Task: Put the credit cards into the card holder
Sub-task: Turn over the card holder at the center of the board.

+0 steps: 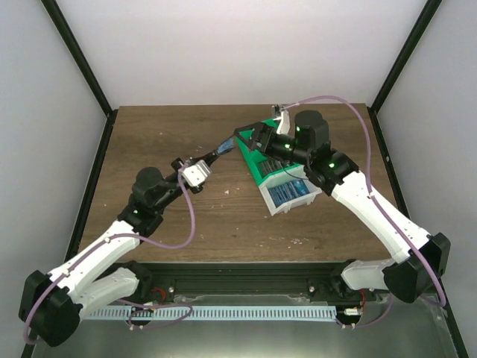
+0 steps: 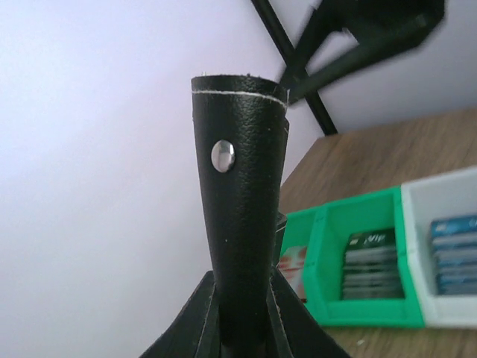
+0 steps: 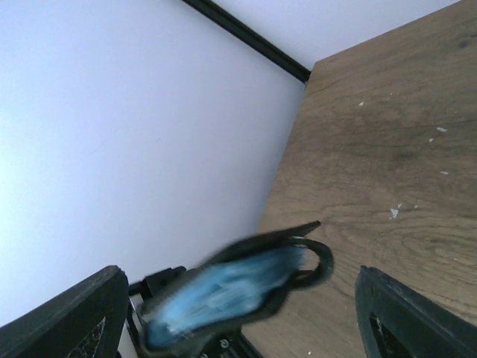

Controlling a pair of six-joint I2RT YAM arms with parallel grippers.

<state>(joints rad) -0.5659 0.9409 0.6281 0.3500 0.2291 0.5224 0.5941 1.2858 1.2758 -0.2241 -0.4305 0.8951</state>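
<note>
My left gripper [image 1: 211, 159] is shut on the black card holder [image 1: 220, 153] and holds it above the table. In the left wrist view the holder [image 2: 238, 194] stands upright between my fingers [image 2: 186, 321], its snap stud facing the camera. A blue credit card [image 1: 226, 145] shows inside the holder's top. In the right wrist view the card [image 3: 223, 291] lies blurred inside the open holder [image 3: 313, 257]. My right gripper [image 1: 252, 138] is open and empty just right of the holder, with its jaws wide on either side of it [image 3: 238, 276]. More blue cards [image 2: 455, 253] lie in the white bin.
A green bin [image 1: 261, 165] and a white bin [image 1: 298, 201] stand joined under the right arm, right of centre. The green bin [image 2: 358, 313] holds dark cards [image 2: 370, 261]. Black frame posts stand at the table's back corners. Small crumbs dot the wood.
</note>
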